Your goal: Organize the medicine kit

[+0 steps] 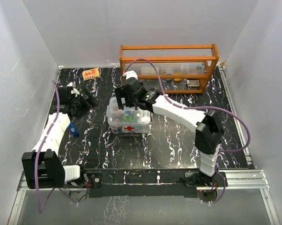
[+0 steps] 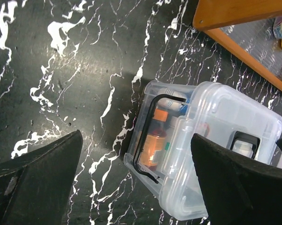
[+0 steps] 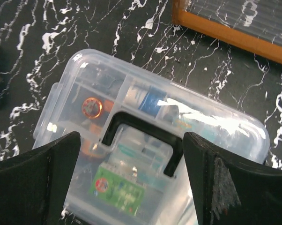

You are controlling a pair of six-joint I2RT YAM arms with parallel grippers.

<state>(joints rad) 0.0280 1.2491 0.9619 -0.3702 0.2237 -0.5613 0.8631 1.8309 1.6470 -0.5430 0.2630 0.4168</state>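
While the lidded kit (image 1: 129,120) sits mid-table (image 1: 178,140), right gripper (image 3: 131,140) spread wide just above its black handle (image 3: 148,127) and left gripper (image 2: 136,136) also agape nearby, the clear plastic looks stiff, slick and lightish, so that handle seems the best hold.

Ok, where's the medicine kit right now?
Top view: the medicine kit sits just left of centre, in front of the orange rack, directly below the right gripper.

Counted on the counter (image 1: 174,145) — one clear medicine kit (image 1: 129,119), one orange wooden rack (image 1: 169,63), one flat orange packet (image 1: 91,73), one small blue item (image 1: 73,129). Two arms — left arm (image 1: 54,133), right arm (image 1: 178,110).
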